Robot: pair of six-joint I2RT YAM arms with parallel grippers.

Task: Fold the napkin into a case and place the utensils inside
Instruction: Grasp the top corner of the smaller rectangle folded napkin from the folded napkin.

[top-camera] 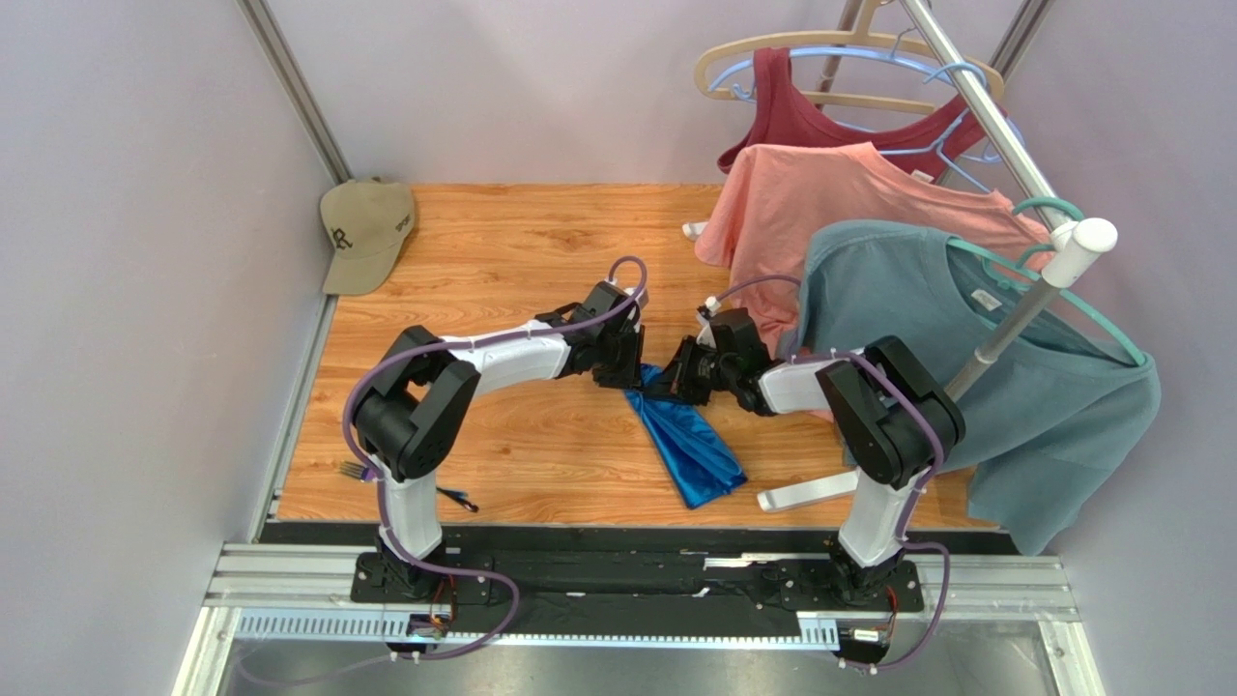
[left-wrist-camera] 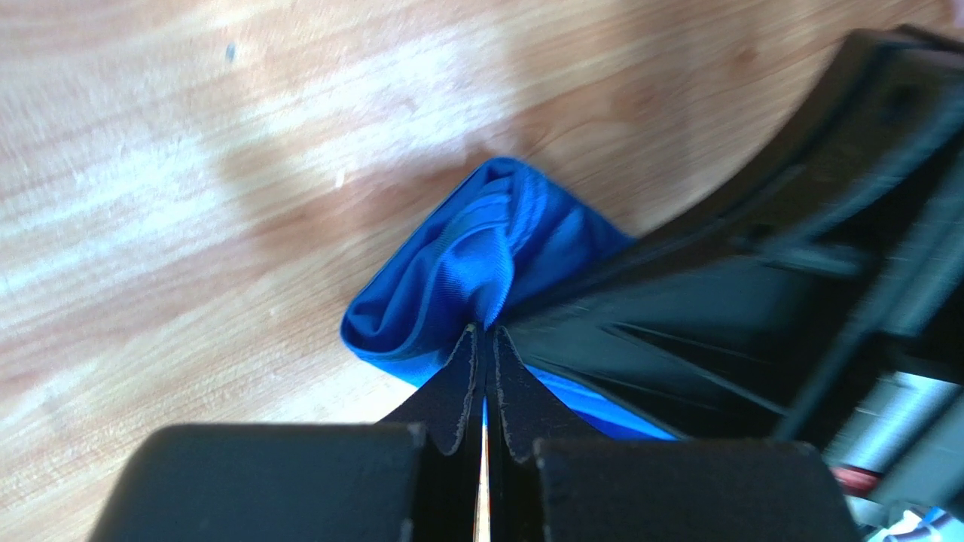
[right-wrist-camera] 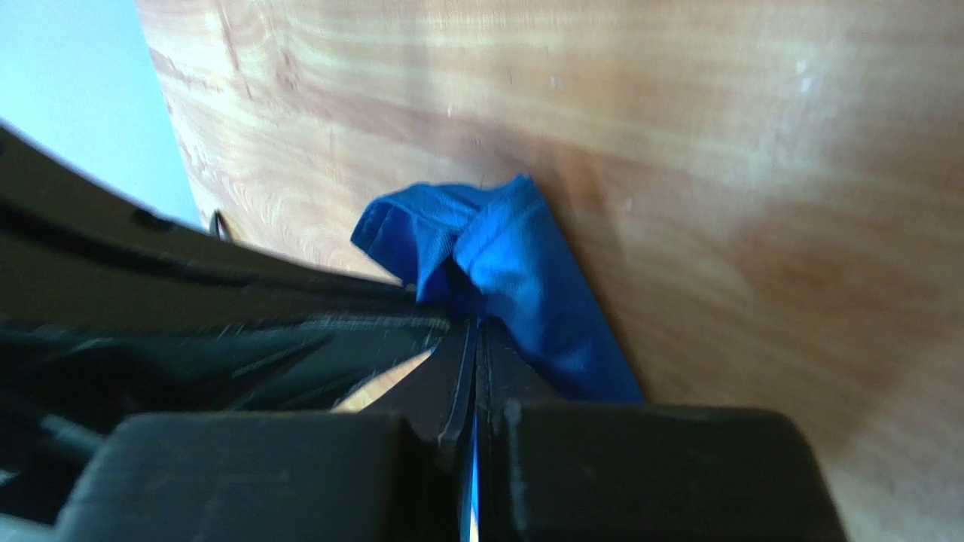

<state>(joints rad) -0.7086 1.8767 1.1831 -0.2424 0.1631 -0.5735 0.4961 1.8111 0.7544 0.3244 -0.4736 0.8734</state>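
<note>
Lying near the middle of the wood-grain tabletop [top-camera: 508, 232], the bright royal-blue, slightly shiny cloth napkin [top-camera: 694, 442] is seen gathered into a long, narrow, rumpled strip that runs slantwise from the two arms toward the near right edge. Its far end is held from both sides. The left fingers [left-wrist-camera: 453, 395] are shown pressed fully together in the left wrist view, with a bunched fold of the blue cloth [left-wrist-camera: 475, 260] pinched at their tips and only a thin blue line left between them. The right fingers [right-wrist-camera: 453, 373] are likewise shut tight in the right wrist view, and a puckered corner of the same cloth [right-wrist-camera: 509, 271] is clamped between them, the fabric rising just above the tips. From above, the two black wrists are seen tip to tip over that end of the napkin, nearly touching. The utensils [top-camera: 459, 500], thin dark sticks with a small blue bit, are seen on the near left part of the tabletop beside the left arm's base, well apart from the napkin; how many there are cannot be told. A tan baseball cap [top-camera: 363, 232] is set at the far left corner. A clothes rail on the right carries a maroon tank top [top-camera: 813, 123], a salmon-pink T-shirt [top-camera: 842, 203] and a teal-grey T-shirt [top-camera: 1017, 377] on hangers, the teal one hanging just beside the right arm.
</note>
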